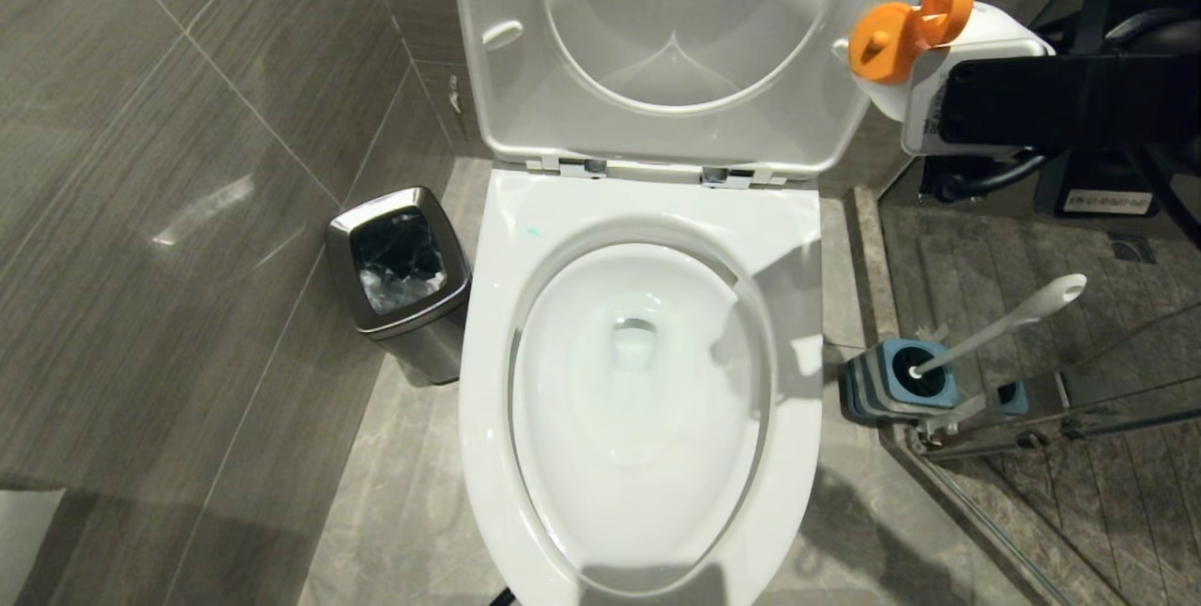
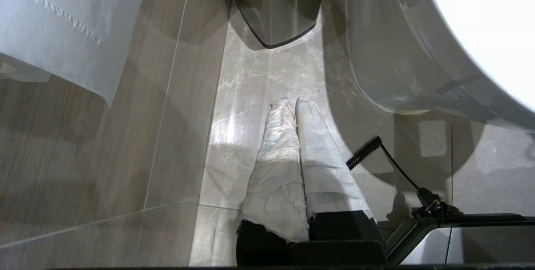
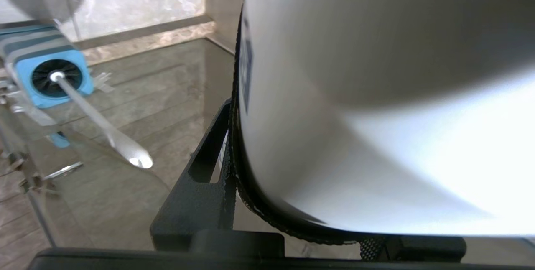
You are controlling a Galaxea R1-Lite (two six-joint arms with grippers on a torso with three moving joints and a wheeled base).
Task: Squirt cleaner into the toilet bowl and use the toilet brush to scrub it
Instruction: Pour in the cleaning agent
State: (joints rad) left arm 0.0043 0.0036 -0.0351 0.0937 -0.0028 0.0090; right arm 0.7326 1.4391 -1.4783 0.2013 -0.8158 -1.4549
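The right gripper [image 1: 948,99] clamps a white bottle [image 1: 976,43], orange cap [image 1: 905,24] flipped open, its body mostly hidden. The left gripper [image 2: 292,105] hangs shut, empty. The toilet brush [image 1: 1013,320] head sits hidden in its holder [image 1: 891,386].

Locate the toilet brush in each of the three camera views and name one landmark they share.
Head view: toilet brush at lower right, leaning in its blue holder beside the toilet bowl.
Left wrist view: not in it.
Right wrist view: toilet brush at left, in the holder.
Shared landmark: the blue holder, in the head and right wrist views only.
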